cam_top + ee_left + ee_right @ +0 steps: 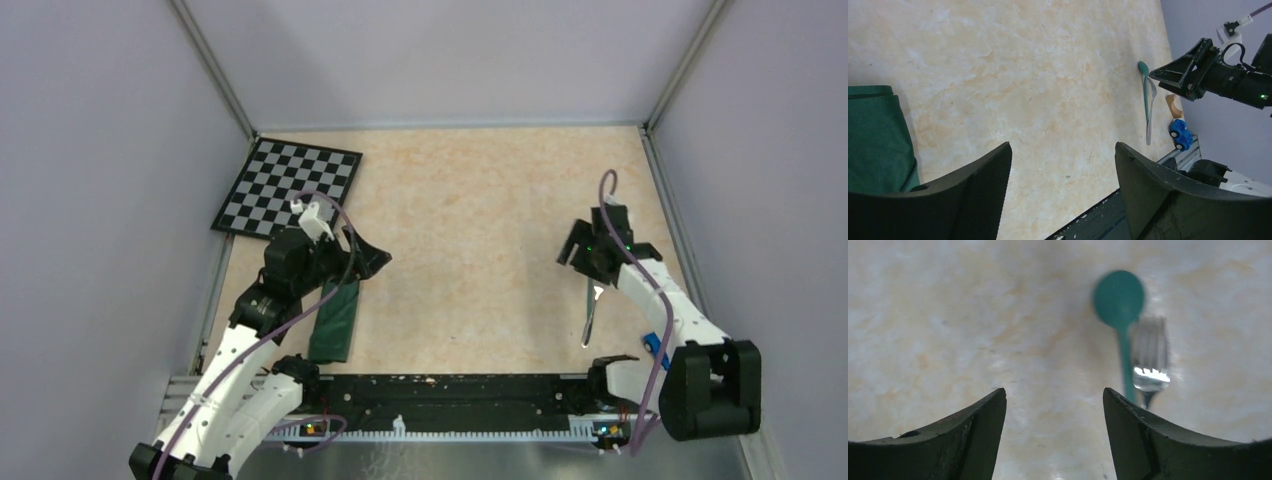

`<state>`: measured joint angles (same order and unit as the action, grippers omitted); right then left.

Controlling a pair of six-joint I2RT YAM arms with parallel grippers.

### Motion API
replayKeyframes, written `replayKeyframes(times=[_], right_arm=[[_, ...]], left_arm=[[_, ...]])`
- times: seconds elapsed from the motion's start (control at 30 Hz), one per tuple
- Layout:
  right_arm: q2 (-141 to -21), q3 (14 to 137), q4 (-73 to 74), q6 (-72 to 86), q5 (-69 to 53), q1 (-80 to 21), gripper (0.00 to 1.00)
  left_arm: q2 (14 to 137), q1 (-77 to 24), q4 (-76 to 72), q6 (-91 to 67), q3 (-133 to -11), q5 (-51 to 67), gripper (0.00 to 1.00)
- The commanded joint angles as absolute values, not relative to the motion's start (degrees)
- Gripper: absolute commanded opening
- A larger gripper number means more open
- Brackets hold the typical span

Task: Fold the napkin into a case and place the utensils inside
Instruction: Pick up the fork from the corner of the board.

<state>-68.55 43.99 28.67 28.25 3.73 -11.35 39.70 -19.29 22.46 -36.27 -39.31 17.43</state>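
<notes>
In the top view, the case (pixel 335 322) lies as a narrow folded dark green strip at lower left on the table (pixel 470 230), below the checkered board (pixel 288 187) that occupies the upper left. The left gripper (pixel 370 260) hangs just above and to the right of the strip's upper end; its wrist view shows the jaws spread wide with nothing between them and the green cloth at the left edge of the frame. The right gripper (pixel 575 250) is at centre right, jaws likewise wide apart and empty. In its wrist view the fork (pixel 1149 360) and the teal-headed spoon (pixel 1118 297) lie side by side on the table at upper right, outside the jaw gap. A blue toy car (pixel 1180 134) and a tan wooden piece (pixel 1174 105) sit near the handle ends.
</notes>
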Motion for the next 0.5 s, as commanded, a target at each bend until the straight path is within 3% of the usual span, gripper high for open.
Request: replayKeyframes(times=[0.0, 0.47], right_arm=[[-62.63, 38.08, 30.78, 31.78, 8.79, -1.19, 0.7], [-62.33, 33.94, 32.07, 38.56, 14.94, 3.69, 0.52]], left_arm=[[39.9, -19.16, 17.38, -35.75, -38.56, 21.02, 0.8], [37.38, -19.13, 18.59, -35.84, -38.13, 22.11, 0.8]])
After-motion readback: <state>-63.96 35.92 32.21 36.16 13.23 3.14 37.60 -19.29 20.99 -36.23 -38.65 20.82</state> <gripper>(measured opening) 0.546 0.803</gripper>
